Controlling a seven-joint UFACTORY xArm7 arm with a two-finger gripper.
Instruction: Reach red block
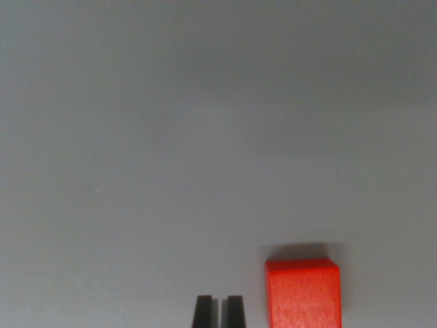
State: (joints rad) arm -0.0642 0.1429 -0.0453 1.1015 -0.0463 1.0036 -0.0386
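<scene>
One red block (pixel 303 292), one tool (pixel 218 311)

Beneath me the counter (pixel 205 137) spreads plain, pale grey and smooth. A red block (pixel 303 294) sits flat on it, casting a soft shadow onto the counter along the block's far edge; beyond the block the grey runs on.

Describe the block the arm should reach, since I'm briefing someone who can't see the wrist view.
Start from the plain grey surface filling the view. At the bottom edge, two dark fingertips poke up; just to the wrist view's right of them sits the red block. It is the only coloured thing there.
</scene>
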